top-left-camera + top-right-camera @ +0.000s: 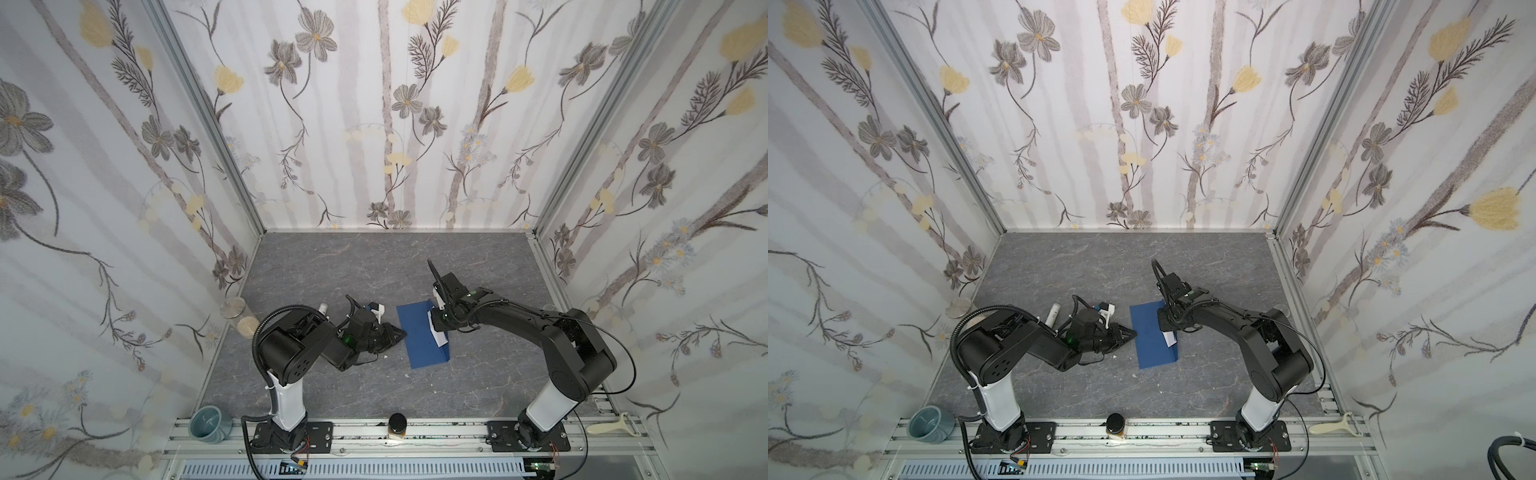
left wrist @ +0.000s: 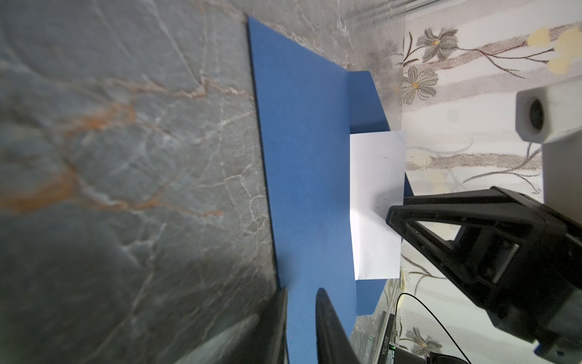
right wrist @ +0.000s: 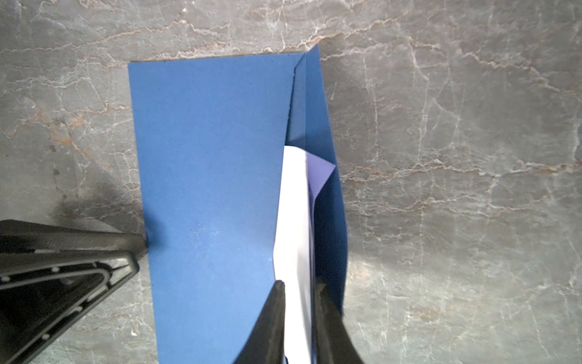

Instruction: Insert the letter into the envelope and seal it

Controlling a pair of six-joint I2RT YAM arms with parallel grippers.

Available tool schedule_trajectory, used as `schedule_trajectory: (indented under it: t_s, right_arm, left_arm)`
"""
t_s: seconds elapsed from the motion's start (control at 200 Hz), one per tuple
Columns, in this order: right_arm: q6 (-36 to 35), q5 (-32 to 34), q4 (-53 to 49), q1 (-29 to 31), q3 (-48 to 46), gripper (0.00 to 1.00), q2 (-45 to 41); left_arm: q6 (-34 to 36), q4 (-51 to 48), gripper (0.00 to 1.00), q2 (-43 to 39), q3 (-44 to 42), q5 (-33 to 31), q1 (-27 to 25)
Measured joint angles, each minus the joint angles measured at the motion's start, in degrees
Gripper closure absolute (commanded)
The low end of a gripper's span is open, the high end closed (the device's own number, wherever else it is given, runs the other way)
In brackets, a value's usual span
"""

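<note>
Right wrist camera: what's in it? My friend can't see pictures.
A white letter sticks out of the open side of a dark blue envelope lying on a grey marbled table. The right gripper has a fingertip on each side of the letter; the left gripper touches the envelope's opposite edge.

You're looking down on the envelope (image 3: 214,189), which lies flat on the grey marbled table (image 3: 441,157). Its flap (image 3: 327,126) stands up along one long side, and the letter (image 3: 294,205), plain white, pokes out of the opening beneath that flap. Your right gripper (image 3: 300,285) straddles the letter's exposed strip, fingers slightly apart. Your left gripper (image 3: 140,252) touches the envelope's opposite long edge.
</note>
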Motion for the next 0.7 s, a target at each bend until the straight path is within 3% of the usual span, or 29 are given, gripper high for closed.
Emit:
schedule_trajectory:
  t_s: [0.085,0.7]
  right_arm:
    - [0.0,0.4,-0.1,0.0,0.0,1.00,-0.1]
    - [-0.1,0.5,0.9,0.0,-0.8,1.00,2.4]
  left_arm:
    - [0.0,0.0,0.79,0.0,0.0,0.0,0.0]
    - [0.0,0.6,0.80,0.5,0.0,0.2,-0.3]
